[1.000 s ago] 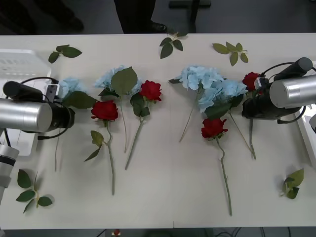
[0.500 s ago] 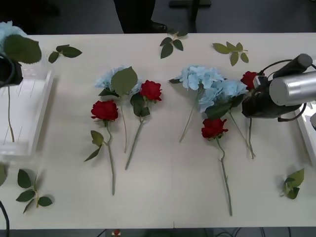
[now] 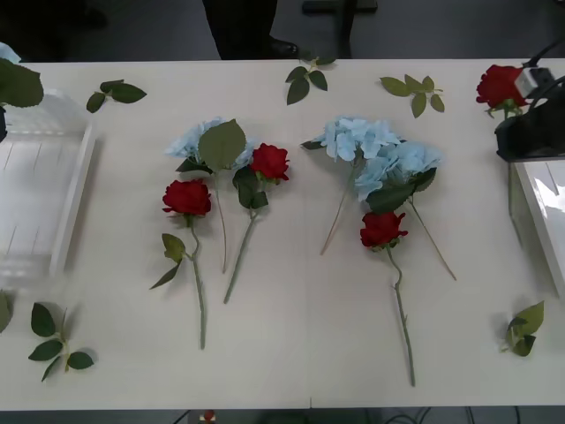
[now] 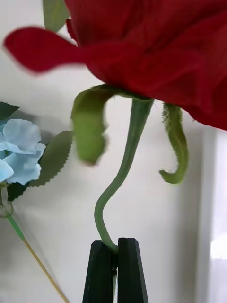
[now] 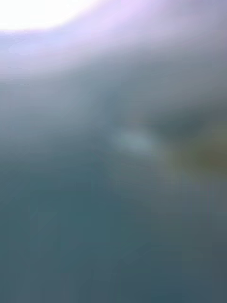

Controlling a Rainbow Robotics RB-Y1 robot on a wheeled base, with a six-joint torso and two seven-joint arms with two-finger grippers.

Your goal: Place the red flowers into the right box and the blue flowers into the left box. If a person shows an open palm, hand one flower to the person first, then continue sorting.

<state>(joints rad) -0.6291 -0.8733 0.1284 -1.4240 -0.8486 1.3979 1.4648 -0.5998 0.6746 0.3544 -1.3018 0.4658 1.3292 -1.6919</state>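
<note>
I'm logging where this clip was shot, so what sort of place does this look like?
Probably an indoor lab or workshop bench. Artificial flowers lie in rows on a plain white table, a white slatted crate sits at one end, and a grey floor with a person's dark legs shows beyond the far edge.

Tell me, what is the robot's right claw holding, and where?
The right claw pinches a red rose by its green stem, a little below the bloom.

No writing, label, brand or number can be read anywhere on the table, the flowers or the boxes.
</note>
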